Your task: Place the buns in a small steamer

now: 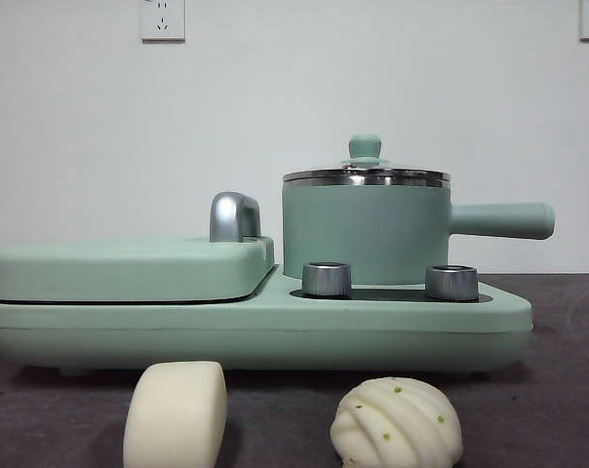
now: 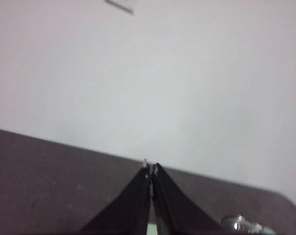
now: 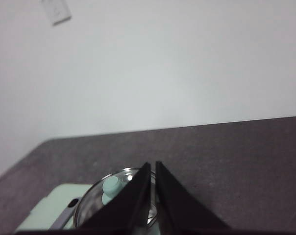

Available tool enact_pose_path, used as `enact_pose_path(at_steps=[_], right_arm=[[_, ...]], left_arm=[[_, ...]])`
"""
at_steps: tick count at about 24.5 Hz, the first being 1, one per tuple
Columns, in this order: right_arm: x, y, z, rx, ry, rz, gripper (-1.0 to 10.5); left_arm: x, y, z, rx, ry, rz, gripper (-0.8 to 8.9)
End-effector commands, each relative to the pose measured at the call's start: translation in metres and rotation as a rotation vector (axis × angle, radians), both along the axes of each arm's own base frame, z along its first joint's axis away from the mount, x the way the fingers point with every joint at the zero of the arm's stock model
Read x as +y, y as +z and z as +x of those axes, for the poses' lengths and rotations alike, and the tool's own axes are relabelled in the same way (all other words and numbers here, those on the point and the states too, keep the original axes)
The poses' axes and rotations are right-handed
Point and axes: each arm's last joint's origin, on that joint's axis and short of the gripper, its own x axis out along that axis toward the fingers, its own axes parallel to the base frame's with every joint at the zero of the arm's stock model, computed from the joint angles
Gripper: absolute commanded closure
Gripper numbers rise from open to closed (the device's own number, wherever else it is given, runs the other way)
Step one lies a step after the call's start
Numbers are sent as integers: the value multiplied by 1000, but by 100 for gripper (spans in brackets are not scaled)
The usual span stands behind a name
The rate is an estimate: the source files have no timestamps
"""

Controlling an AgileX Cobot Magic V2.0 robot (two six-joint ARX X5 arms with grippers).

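Both buns, smooth [image 1: 176,414] and ridged [image 1: 397,424], lie bottom centre; lidded steamer [image 1: 366,229] behind. Left gripper [image 2: 151,169] and right gripper [image 3: 153,166]: jaws closed, empty.

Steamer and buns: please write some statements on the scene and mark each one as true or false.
1. The lid is on the steamer. True.
2. The smooth bun lies inside the steamer. False: it lies on the table, in front of the appliance.
3. The ridged bun has green specks. True.
4. The left pincer holds a bun. False: it is shut and holds nothing.
5. The right pincer is above the lid. True.
6. The steamer's handle points straight up. False: it sticks out sideways.
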Motion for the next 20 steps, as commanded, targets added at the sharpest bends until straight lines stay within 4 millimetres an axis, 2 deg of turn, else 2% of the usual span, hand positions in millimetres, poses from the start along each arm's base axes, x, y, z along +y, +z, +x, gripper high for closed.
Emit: enact_pose_path(at_steps=[1, 5, 9, 14, 18, 20], right_arm=[[1, 15, 12, -18, 20, -81, 933], [3, 27, 32, -8, 52, -143, 932], [6, 27, 46, 2, 127, -233, 932], [12, 13, 50, 42, 210, -410, 932], [19, 5, 46, 30, 284, -582, 930], [22, 3, 45, 15, 314, -641, 880]], left_arm=[[-1, 14, 11, 43, -33, 66, 804], [-4, 21, 30, 150, -88, 149, 804], [-8, 24, 47, 252, -155, 274, 804], [-15, 19, 60, 275, -260, 452, 785], [-22, 14, 65, 263, -350, 538, 777], [-24, 13, 65, 260, -366, 553, 729]])
